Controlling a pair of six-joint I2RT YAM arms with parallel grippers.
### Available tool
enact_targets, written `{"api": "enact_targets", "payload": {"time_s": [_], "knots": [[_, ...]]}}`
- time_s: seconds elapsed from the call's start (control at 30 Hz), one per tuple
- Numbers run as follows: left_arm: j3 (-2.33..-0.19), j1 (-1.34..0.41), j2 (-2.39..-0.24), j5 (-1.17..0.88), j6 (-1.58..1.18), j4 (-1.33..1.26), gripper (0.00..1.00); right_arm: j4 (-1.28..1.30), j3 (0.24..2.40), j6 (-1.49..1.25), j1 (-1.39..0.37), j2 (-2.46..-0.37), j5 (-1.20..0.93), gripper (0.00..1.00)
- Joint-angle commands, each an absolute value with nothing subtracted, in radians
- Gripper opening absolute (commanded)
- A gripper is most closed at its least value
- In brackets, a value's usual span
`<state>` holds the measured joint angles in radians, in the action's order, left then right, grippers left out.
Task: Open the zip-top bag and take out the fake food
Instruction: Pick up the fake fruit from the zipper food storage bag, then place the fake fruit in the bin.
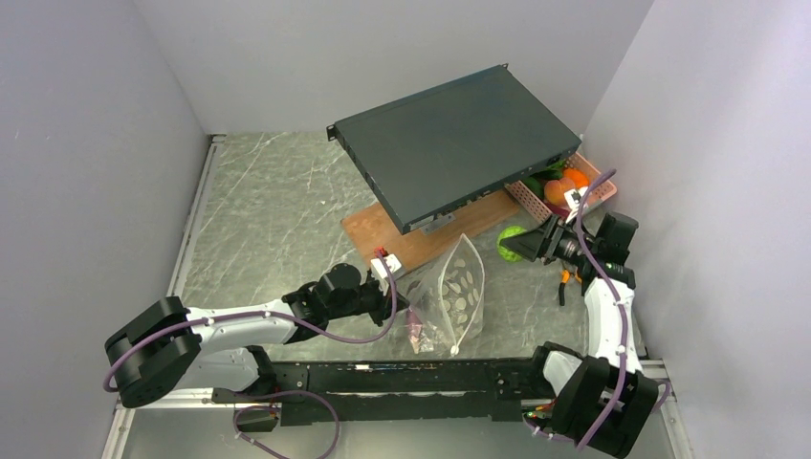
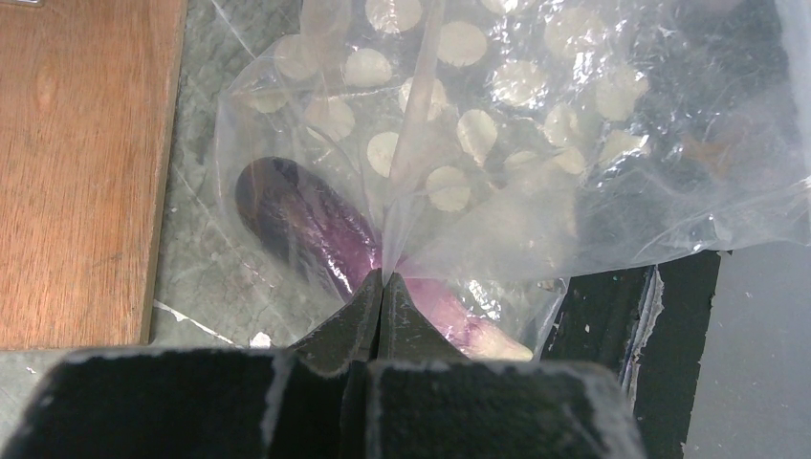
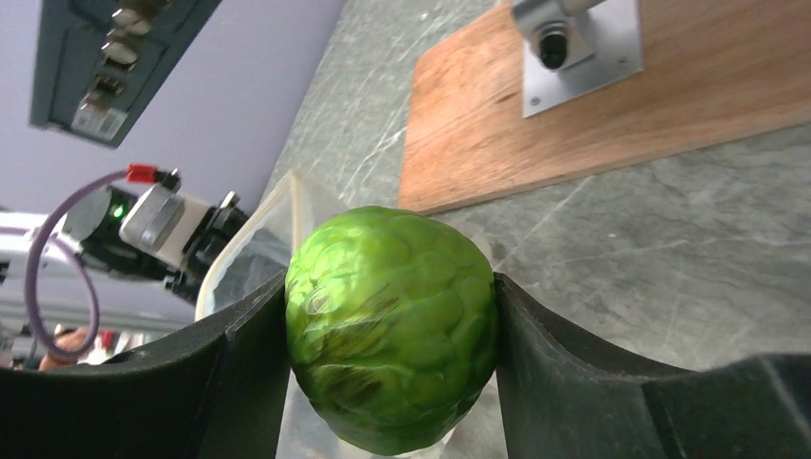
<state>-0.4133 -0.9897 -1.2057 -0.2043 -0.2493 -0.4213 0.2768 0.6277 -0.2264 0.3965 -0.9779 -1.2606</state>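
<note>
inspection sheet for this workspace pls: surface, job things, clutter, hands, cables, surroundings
surface: grey marbled table
job's things: zip-top bag pinched up, purple piece inside, open or shut unclear; green round piece outside it; orange pieces in pink basket
clutter: dark flat box propped on wooden board; orange-handled pliers by right arm
hands: left hand shut on zip-top bag; right hand shut on green round piece
cables: purple cables looping along both arms
surroundings: plain walls on three sides
</note>
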Motion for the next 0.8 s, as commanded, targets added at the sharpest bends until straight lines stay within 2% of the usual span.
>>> {"api": "enact_targets", "payload": {"time_s": [0.0,0.5,0.77], "knots": [[-0.41,-0.992,-1.179,-0.202,-0.238,-0.445,0.0,0.211,0.623,-0.335,0.412,-0.975,-1.14,0.0],[-0.411,-0.991,-1.172,-0.194,-0.233,-0.433,0.0,0.152,0.682,-0.489,0.439,-1.14,-0.951,0.0],[-0.425,-0.99,-1.184,-0.198,-0.218,-0.419,0.0,0.03,0.725,-0.534,0.439,-1.221,-0.799,0.0]]}}
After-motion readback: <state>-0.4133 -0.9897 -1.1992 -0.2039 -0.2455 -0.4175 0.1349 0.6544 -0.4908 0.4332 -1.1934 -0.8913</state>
